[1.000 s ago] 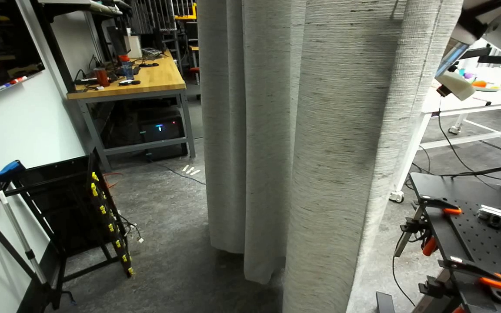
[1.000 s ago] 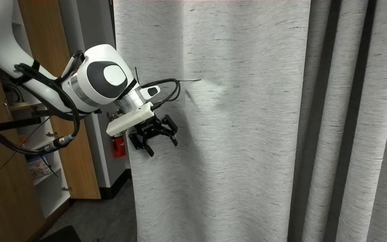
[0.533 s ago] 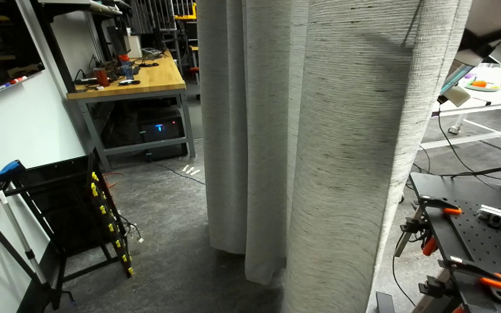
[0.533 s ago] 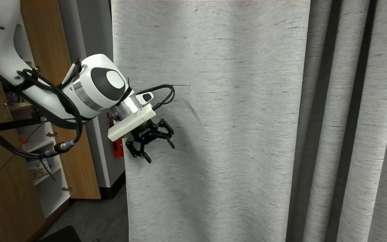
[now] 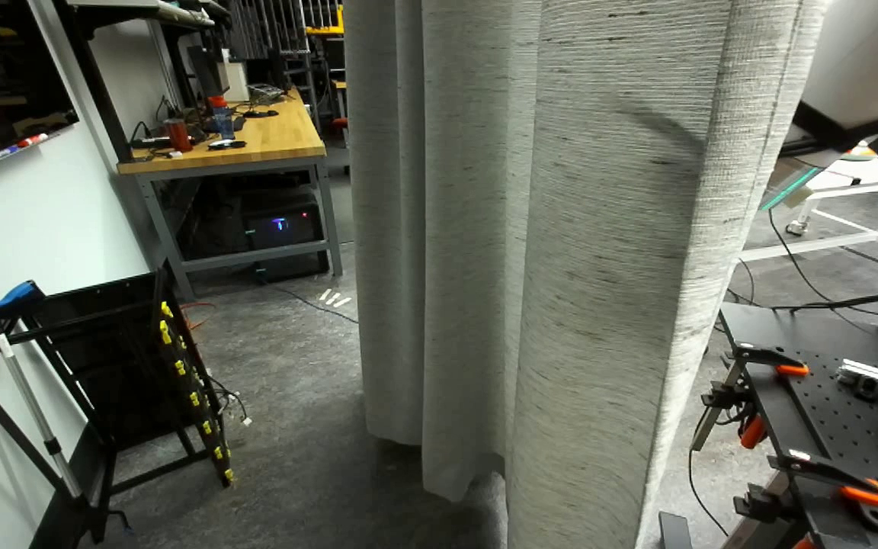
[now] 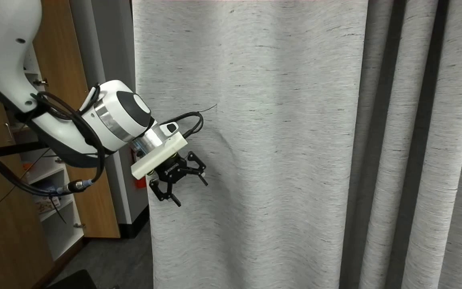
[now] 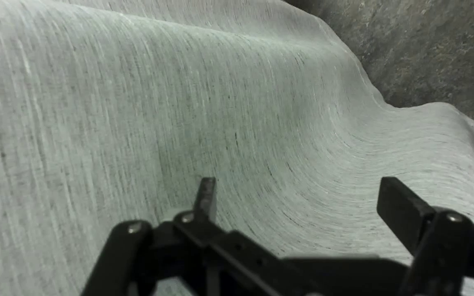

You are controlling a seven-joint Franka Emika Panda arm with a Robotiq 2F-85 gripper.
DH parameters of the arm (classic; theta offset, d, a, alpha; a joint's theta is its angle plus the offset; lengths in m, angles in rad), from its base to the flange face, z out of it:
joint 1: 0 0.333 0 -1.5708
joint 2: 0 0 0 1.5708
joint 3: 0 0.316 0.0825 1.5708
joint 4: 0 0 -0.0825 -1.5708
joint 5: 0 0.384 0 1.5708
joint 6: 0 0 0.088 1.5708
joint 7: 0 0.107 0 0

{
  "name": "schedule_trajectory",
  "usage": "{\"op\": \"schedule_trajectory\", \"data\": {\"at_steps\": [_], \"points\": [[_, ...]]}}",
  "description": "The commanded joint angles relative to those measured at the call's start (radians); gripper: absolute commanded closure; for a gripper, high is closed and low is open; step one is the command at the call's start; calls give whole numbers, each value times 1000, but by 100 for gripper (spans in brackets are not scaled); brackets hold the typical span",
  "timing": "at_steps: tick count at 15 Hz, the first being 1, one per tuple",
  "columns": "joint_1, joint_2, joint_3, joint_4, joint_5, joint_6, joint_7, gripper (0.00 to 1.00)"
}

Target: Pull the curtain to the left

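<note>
The curtain (image 6: 287,140) is a tall pale grey woven drape with vertical folds and shows in both exterior views (image 5: 614,290). In an exterior view my gripper (image 6: 191,192) is in front of it, close to its left edge, tilted downward with fingers spread and nothing between them. In the wrist view the gripper (image 7: 298,185) is open over the curtain's fabric (image 7: 237,102), whose bottom hem curves along the right. Whether the fingertips touch the cloth, I cannot tell. A thin wire from the wrist cable reaches the curtain. In an exterior view the gripper is hidden behind the curtain.
A wooden cabinet with an open door (image 6: 90,192) and a red extinguisher (image 6: 140,182) are behind the arm. A black perforated table with clamps (image 5: 850,412), a folded black frame (image 5: 104,366) and a wooden-topped workbench (image 5: 286,130) stand around the curtain.
The arm and gripper have moved down along the curtain, still open. The curtain's left edge has shifted slightly left in an exterior view, and its folds have swayed a little.
</note>
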Motion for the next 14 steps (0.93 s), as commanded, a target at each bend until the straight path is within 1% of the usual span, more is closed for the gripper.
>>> {"op": "schedule_trajectory", "data": {"at_steps": [1,4,6,10,11,14], "points": [[28,31,-71,0,-112,51,80,0],[-3,17,-146,0,-235,149,167,0],[-18,-1,-220,1,-279,242,219,0],[-28,-35,-374,4,-290,375,270,0],[-38,-64,-401,-14,-289,397,283,0],[-44,-72,-466,3,-343,417,346,0]]}}
